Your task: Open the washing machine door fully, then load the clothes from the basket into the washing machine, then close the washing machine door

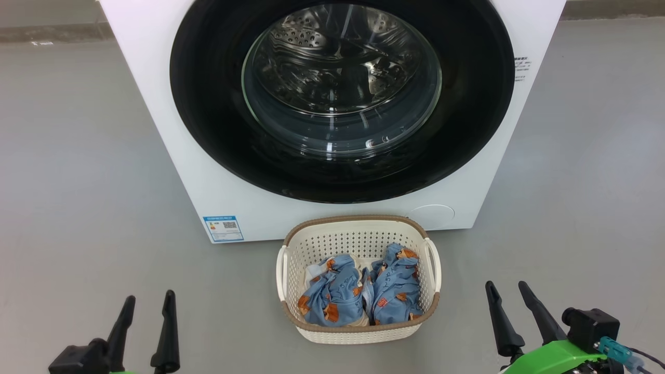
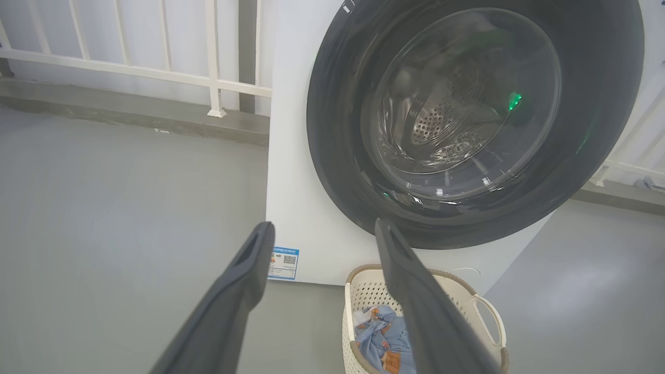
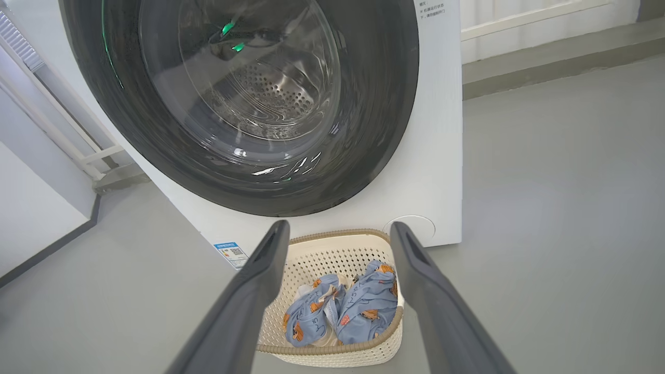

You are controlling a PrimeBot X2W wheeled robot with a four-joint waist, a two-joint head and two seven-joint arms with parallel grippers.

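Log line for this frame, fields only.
washing machine door: shut | clothes: in basket | left gripper: jaws open, empty | right gripper: jaws open, empty

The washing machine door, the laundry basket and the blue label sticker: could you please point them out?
washing machine door (image 1: 340, 85), head view, on its glass porthole.
laundry basket (image 1: 358, 335), head view, on its near cream wall.
blue label sticker (image 1: 223, 228), head view, at its centre.
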